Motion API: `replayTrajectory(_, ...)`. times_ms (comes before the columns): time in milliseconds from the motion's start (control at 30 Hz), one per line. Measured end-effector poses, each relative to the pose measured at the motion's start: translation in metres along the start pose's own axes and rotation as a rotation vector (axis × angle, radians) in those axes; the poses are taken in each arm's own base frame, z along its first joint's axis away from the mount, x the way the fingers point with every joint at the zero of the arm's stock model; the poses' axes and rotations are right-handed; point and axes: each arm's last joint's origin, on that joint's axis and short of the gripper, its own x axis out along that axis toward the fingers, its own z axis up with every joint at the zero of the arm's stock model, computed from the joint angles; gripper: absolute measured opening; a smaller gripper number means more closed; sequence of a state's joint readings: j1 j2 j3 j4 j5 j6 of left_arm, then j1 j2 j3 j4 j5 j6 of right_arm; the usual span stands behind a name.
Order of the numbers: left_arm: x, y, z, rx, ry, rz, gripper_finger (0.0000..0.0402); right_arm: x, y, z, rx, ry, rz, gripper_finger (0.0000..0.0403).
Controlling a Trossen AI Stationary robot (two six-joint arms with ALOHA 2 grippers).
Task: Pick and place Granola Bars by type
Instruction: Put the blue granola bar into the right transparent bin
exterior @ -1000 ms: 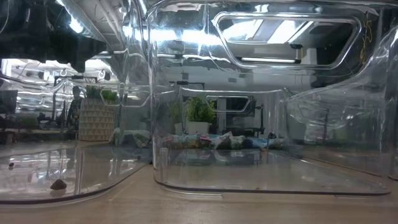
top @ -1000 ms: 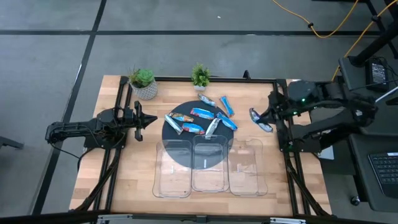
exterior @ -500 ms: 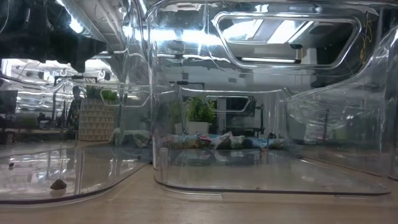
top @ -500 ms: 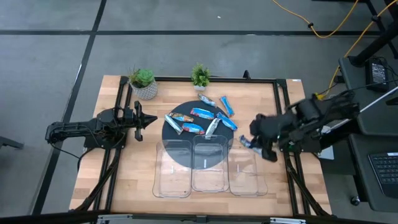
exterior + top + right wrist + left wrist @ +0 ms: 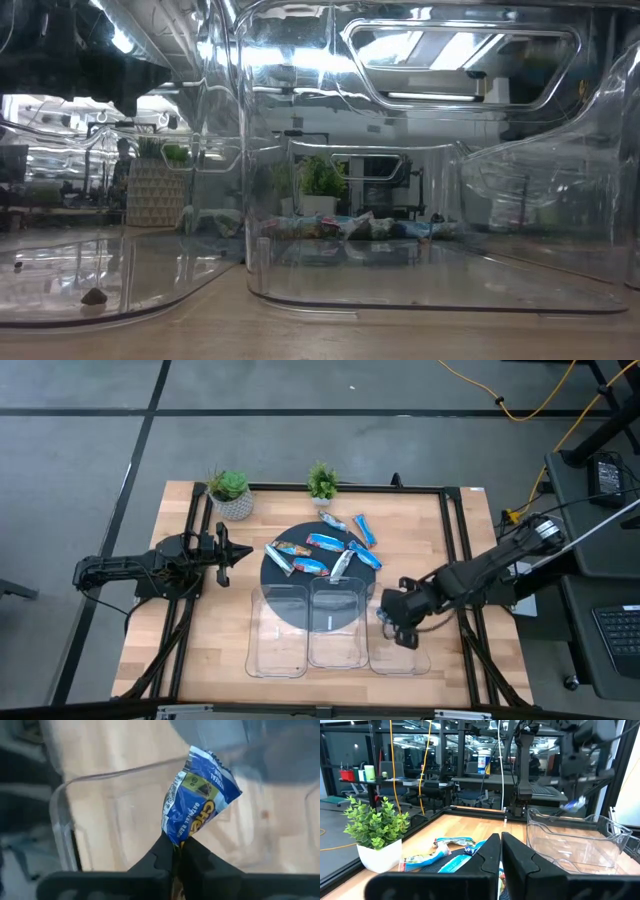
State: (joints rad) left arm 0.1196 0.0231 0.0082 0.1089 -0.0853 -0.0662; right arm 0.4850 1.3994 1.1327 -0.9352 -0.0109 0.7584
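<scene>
Now I am bringing the right hand [image 5: 398,622] in over the rightmost clear tray [image 5: 398,655], having swung it across from the counter's right edge over the last second. It is pinching a blue granola bar [image 5: 199,800] by one end, and in the right wrist view the bar is hanging above the tray's open floor. That is telling me the carry is nearly done and the release is what comes next.

The other bars [image 5: 325,552] are lying loose on and around the dark round mat [image 5: 268,568], just behind the three trays. The middle tray [image 5: 334,630] and left tray [image 5: 282,635] are looking empty to me. The left hand [image 5: 240,553] is waiting near the mat's left side with its fingers pressed together on nothing.

Two potted plants [image 5: 232,494] are standing at the counter's far edge, well clear. Nothing is blocking the drop; only the tray's wall [image 5: 62,840] is sitting close to the bar.
</scene>
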Motion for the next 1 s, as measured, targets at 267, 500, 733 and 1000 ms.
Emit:
replayTrajectory(267,0.000,0.000,0.000,0.000,0.000,0.000,0.0013,0.028,-0.011,-0.009,0.354,-0.031,-0.029,0.0023)
replayTrajectory(500,0.000,0.000,0.000,0.000,0.000,0.000,0.0008,0.043,-0.019,-0.015,0.533,-0.014,-0.099,0.0021)
replayTrajectory(733,0.000,0.000,0.000,0.000,0.000,0.000,0.0013,0.066,-0.020,-0.016,0.590,0.031,-0.179,0.0020)
replayTrajectory(1000,0.000,0.000,0.000,0.000,0.000,0.001,0.0007,0.094,-0.018,-0.015,0.527,0.115,-0.206,0.0026)
